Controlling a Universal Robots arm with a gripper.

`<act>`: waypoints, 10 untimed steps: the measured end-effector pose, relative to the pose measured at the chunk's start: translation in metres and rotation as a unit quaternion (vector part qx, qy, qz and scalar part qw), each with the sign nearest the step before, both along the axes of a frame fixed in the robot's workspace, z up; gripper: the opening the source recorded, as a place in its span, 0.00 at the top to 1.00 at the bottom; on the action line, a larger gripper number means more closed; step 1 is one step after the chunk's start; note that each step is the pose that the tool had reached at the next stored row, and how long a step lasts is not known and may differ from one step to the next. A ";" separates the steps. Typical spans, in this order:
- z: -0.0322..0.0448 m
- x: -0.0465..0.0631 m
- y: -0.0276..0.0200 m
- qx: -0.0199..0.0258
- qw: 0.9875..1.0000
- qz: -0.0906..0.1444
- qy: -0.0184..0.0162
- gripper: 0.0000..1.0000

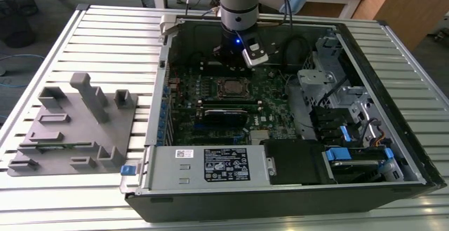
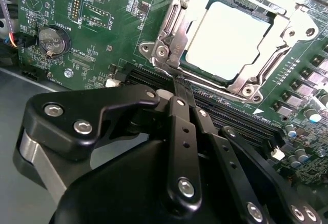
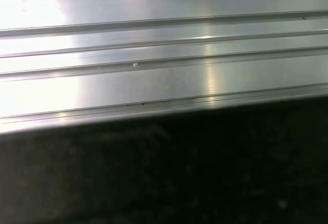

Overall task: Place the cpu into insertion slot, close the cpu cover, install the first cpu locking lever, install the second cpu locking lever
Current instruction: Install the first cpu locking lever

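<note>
An open computer case (image 1: pixel 393 152) is lying on the slatted metal table (image 1: pixel 105 36), its green motherboard (image 2: pixel 102 34) facing up. The gripper (image 2: pixel 177 83) is hovering with fingers pressed together beside the insertion slot (image 2: pixel 164 47), where the cpu (image 2: pixel 228 39) is sitting under the lowered cpu cover (image 2: pixel 259 78).

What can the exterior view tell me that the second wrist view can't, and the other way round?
Exterior view: the whole open computer case, the white-labelled power supply, the grey fixture on the slatted table.

Second wrist view: the cover lying down around the cpu, the gripper close beside the socket, a coin battery.

Both: the green motherboard and cpu.
</note>
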State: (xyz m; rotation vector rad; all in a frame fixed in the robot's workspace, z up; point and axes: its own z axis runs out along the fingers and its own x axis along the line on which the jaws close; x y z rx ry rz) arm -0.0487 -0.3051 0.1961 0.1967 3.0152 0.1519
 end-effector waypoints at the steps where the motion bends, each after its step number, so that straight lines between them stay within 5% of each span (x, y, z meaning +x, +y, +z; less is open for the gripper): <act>1: -0.0003 0.000 -0.0001 0.000 1.000 0.000 0.000 0.89; 10: -0.0009 0.000 -0.0010 0.001 1.000 0.000 -0.001 0.89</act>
